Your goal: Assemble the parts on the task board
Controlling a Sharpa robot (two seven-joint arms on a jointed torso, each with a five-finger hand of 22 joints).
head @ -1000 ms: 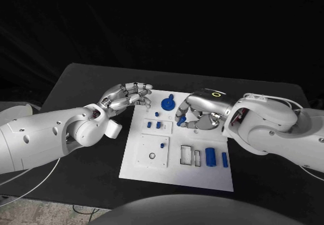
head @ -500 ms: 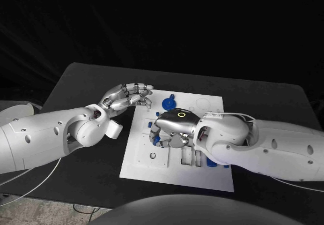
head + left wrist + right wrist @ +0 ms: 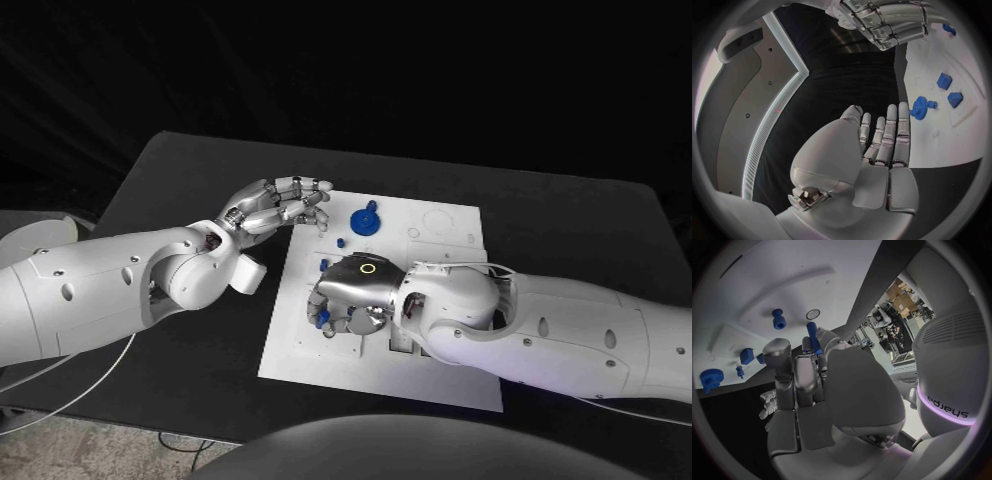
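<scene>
While my right hand (image 3: 346, 297) hung over the task board's (image 3: 447, 390) left half, its fingers (image 3: 798, 371) pinched a blue peg (image 3: 813, 338), small, stiff, light and likely slick, so I judged a mid-shaft hold safest. My left hand (image 3: 274, 207) hovered at the board's far-left corner, fingers apart, holding nothing.

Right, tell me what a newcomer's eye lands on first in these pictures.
First, the right hand, low over the white task board, with a blue peg held in its fingers. Next, the left hand, poised at the board's far left corner with nothing in it. Then the blue gear, standing out on the board's far side.
</scene>
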